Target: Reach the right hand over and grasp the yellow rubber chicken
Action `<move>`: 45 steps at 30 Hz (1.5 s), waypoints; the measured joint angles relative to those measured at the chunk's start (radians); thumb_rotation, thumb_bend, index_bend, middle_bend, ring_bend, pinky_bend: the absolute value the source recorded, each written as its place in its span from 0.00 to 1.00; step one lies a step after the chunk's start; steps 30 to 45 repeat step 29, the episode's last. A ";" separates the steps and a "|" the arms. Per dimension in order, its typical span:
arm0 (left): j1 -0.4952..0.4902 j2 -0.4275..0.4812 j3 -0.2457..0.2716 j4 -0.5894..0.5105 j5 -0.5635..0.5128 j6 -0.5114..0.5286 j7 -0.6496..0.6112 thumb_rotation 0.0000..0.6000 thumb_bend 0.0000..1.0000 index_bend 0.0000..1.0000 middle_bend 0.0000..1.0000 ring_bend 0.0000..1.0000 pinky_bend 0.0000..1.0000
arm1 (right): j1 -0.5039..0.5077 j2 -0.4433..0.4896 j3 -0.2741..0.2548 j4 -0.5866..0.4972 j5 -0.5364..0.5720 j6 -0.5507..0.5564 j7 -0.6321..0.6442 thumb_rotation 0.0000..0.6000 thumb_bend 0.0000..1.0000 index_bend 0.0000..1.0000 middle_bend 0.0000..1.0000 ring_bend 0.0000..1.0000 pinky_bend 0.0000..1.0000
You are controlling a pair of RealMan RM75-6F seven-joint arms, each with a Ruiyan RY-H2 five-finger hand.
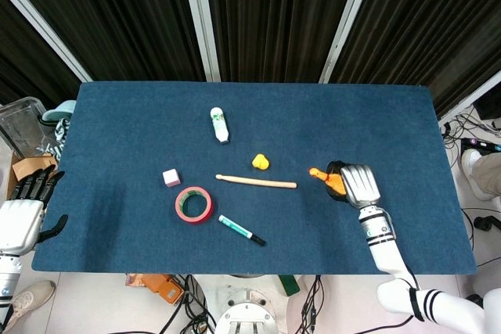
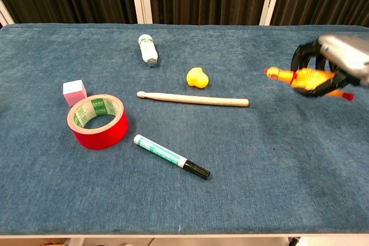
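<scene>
The yellow-orange rubber chicken (image 2: 302,78) hangs above the blue table at the right, gripped around its body by my right hand (image 2: 333,61). Its head points left and its red feet stick out to the right. In the head view the chicken (image 1: 323,176) shows just left of the right hand (image 1: 356,185), whose silver back covers most of it. My left hand (image 1: 23,213) rests off the table's left front corner with its fingers apart and nothing in it.
On the blue table (image 1: 141,115) lie a wooden drumstick (image 2: 193,98), a small yellow duck (image 2: 196,77), a red tape roll (image 2: 97,121), a pink cube (image 2: 75,91), a marker pen (image 2: 171,155) and a small white bottle (image 2: 148,49).
</scene>
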 measured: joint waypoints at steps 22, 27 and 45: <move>0.001 0.002 -0.001 -0.003 -0.004 -0.001 0.004 1.00 0.29 0.10 0.00 0.00 0.10 | 0.014 0.041 0.157 -0.136 -0.117 0.226 0.168 1.00 0.50 0.67 0.60 0.70 0.81; 0.001 0.002 0.000 -0.003 -0.004 -0.002 0.005 1.00 0.29 0.10 0.00 0.00 0.10 | 0.016 0.041 0.157 -0.154 -0.133 0.242 0.157 1.00 0.50 0.67 0.60 0.70 0.81; 0.001 0.002 -0.001 -0.004 -0.004 -0.002 0.005 1.00 0.29 0.10 0.00 0.00 0.10 | 0.016 0.044 0.156 -0.161 -0.134 0.243 0.152 1.00 0.50 0.67 0.60 0.70 0.81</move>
